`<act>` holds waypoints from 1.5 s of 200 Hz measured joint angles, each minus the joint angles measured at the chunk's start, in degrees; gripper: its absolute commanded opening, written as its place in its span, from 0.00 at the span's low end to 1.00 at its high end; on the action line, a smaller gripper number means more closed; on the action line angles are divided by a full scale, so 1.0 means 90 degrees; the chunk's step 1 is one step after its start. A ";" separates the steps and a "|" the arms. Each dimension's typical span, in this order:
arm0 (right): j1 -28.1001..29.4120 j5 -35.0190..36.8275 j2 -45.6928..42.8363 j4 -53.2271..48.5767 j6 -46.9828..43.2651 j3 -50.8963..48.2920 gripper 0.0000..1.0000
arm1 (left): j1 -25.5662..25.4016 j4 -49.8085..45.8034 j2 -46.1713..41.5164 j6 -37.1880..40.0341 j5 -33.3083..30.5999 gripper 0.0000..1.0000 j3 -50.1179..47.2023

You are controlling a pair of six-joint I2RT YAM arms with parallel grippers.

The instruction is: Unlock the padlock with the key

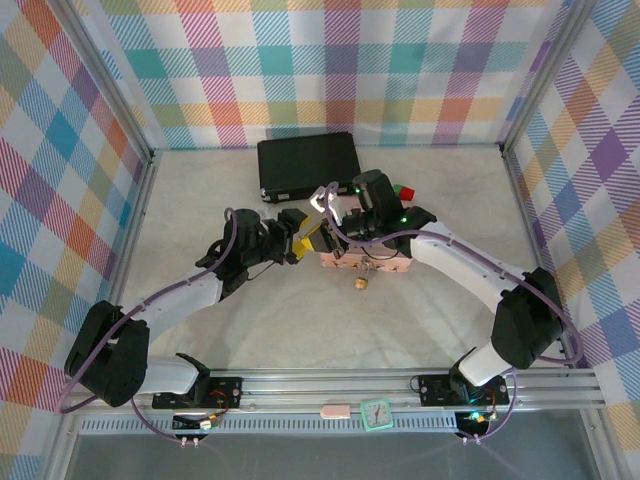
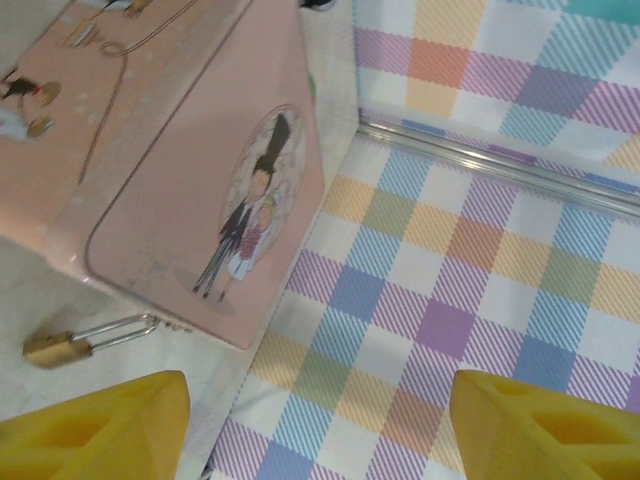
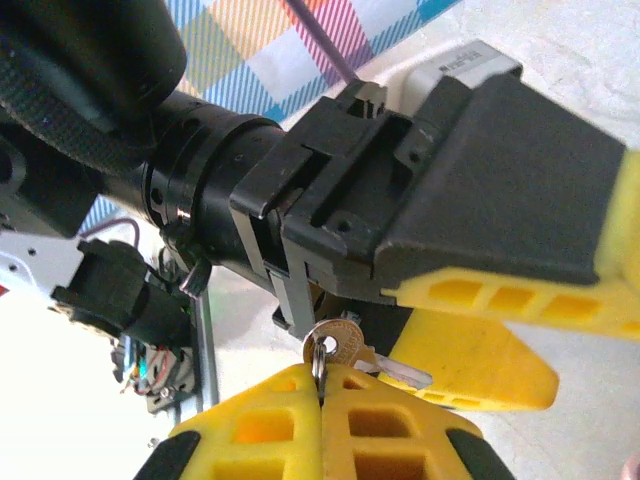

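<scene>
The tiny brass padlock lies on the table just in front of the pink box. In the left wrist view the padlock rests on its side below the pink box, thin silver shackle pointing right. My left gripper is open, its yellow fingers wide apart above and to the side of the padlock; from above the left gripper sits at the box's left end. My right gripper is shut on the ring of the small key, whose blade sticks out to the right, close to the left gripper's fingers.
A black case lies at the back of the table. Red and green blocks sit behind the pink box, beside the right wrist. Checked walls close in the table on three sides. A small clock sits on the front rail.
</scene>
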 measured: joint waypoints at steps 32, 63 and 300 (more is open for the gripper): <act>0.0000 0.0046 0.0165 -0.0175 -0.0612 0.0002 0.00 | 0.0000 -0.0352 -0.0029 -0.0092 0.0083 0.59 0.0000; 0.0000 0.0095 0.0219 -0.0248 -0.0942 0.0002 0.00 | 0.0000 -0.0495 -0.0163 -0.0107 0.0097 0.56 0.0010; -0.0163 0.1076 -0.0177 0.0129 0.0104 -0.0204 0.68 | -0.0226 -0.1389 -0.0984 0.2516 -0.1564 0.00 0.0500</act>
